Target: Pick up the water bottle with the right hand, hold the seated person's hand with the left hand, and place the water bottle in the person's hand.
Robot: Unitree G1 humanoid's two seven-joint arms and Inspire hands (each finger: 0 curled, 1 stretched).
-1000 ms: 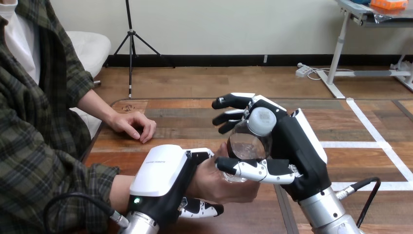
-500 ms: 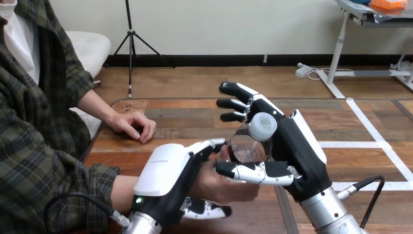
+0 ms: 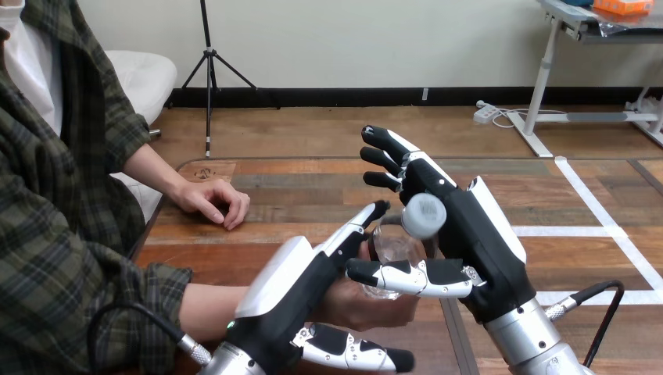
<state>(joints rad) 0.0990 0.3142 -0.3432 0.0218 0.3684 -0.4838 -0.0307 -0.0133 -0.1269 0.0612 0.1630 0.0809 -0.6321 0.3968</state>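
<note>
The clear water bottle (image 3: 393, 244) with a white cap stands tilted in the person's hand (image 3: 356, 306), palm up near the table's front edge. My right hand (image 3: 469, 234) is behind and to the right of the bottle. It is open, its fingers straight and spread away from the bottle while the thumb lies across the bottle's lower front. My left hand (image 3: 285, 281) lies over the person's wrist, open. Its fingers point up and to the right, past the bottle's top, and its thumb stretches out under the person's hand.
The person's other hand (image 3: 213, 201) rests palm down on the wooden table (image 3: 297, 183) at the left. White tape lines (image 3: 602, 215) cross the table's right part. The person's forearm (image 3: 207, 301) comes in from the left edge.
Both my hands have opened: the right fingers uncurled from the bottle and the left fingers and thumb straightened off the person's hand. The bottle has sunk slightly into the person's palm.
</note>
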